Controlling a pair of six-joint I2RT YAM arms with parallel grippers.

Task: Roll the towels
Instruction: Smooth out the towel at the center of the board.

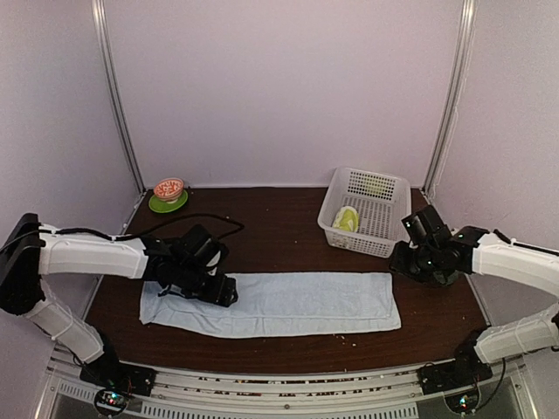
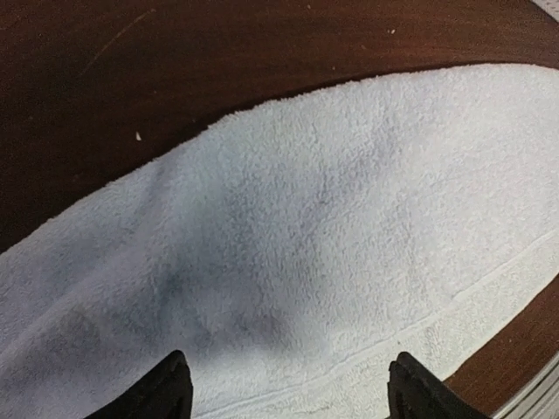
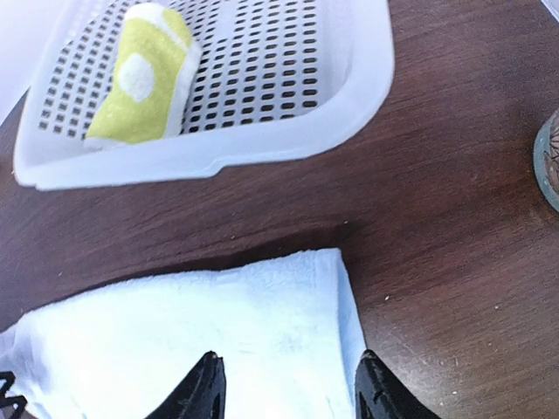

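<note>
The light-blue towel [image 1: 279,303] lies flat and stretched lengthwise along the near part of the table. It fills the left wrist view [image 2: 332,236], and its far right corner shows in the right wrist view [image 3: 227,340]. The yellow-green patterned towel [image 1: 347,219] lies rolled in the white basket [image 1: 384,188], also seen in the right wrist view [image 3: 148,74]. My left gripper [image 1: 223,292] is open just above the blue towel's left part, fingertips [image 2: 170,388] apart. My right gripper [image 1: 406,260] is open and empty above the towel's far right corner.
The white perforated basket [image 3: 288,140] stands at the back right, close behind the right gripper. A green saucer with a patterned bowl [image 1: 169,195] stands at the back left. A black cable [image 1: 201,220] trails over the table behind the left arm.
</note>
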